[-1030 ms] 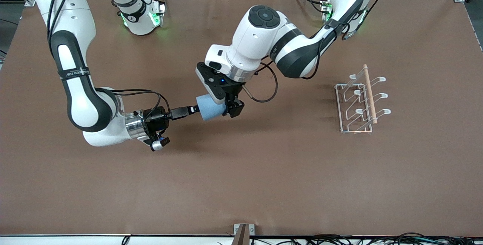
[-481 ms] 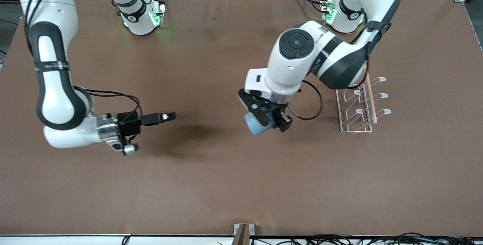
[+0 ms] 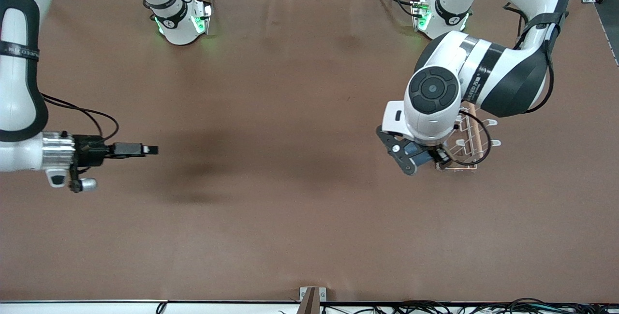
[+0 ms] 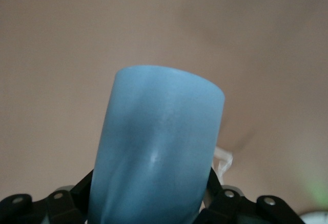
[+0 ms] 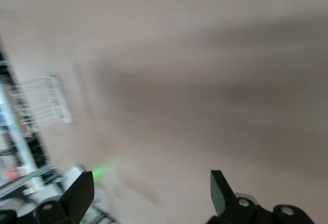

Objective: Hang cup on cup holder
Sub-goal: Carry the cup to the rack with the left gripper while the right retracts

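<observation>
Over the rack [image 3: 466,140] at the left arm's end of the worktop [image 3: 290,217]: left hand [image 3: 421,158], fingers clamped on the blue cup [image 4: 156,157] (mostly hidden under the wrist from the front). Right hand [image 3: 151,150] hangs over bare worktop at the right arm's end, fingers spread apart, holding nothing.

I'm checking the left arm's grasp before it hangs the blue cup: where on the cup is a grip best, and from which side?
Probably across the side wall near one end, as the left gripper does now. The cup is a smooth, handleless taper, so opposite walls are the only hold. That leaves its other end free, though whether that is the mouth cannot be told. It is over the wire rack.
</observation>
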Motion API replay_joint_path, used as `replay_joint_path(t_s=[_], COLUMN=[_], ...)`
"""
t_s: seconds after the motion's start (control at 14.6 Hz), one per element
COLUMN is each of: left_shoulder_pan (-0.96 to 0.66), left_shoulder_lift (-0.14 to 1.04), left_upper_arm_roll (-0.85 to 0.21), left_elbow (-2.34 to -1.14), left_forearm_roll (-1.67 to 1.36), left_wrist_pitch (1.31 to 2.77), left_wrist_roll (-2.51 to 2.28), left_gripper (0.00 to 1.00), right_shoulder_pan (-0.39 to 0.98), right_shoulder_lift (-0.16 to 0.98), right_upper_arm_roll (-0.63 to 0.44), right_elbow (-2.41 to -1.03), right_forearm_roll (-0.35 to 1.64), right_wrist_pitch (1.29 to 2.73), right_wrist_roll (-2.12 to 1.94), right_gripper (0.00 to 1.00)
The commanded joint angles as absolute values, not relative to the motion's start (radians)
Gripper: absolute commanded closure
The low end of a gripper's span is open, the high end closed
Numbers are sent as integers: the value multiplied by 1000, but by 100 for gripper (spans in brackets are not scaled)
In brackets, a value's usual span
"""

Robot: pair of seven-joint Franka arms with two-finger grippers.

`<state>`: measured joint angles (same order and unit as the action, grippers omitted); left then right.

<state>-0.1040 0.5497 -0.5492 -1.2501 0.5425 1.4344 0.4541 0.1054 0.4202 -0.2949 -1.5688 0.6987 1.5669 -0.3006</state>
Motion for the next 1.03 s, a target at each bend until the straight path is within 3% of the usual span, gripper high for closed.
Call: replay_joint_path(t_s=[0.0,0.27,0.55,0.82,0.96], left_shoulder_pan=[-112,-77,-63,-69,-74], left_shoulder_lift=[526,523,508,512,515], left_upper_arm_roll=[-552,-551,-551,-551,-552], left_elbow=[-1330,-1445,-1577,-1629,-1646], left_forearm_roll=[685,827,932,980,999], left_wrist_pitch=[1349,1313,1299,1285,1270], left_wrist_roll=[465,511,515,515,517], left_gripper=[68,69,69,69,68], right_shoulder_pan=[106,89,34,-31,-35], right_shoulder_lift=[332,266,235,233,229], right_upper_arm_roll=[-282,-221,-150,-57,-58], right_elbow=[-1548,-1442,-1350,-1247,-1209], right_forearm_roll=[479,175,89,44,46], right_wrist_pitch=[1583,1575,1520,1477,1345], right_wrist_roll=[-235,-176,-28,15,12], right_gripper=[0,0,0,0,0])
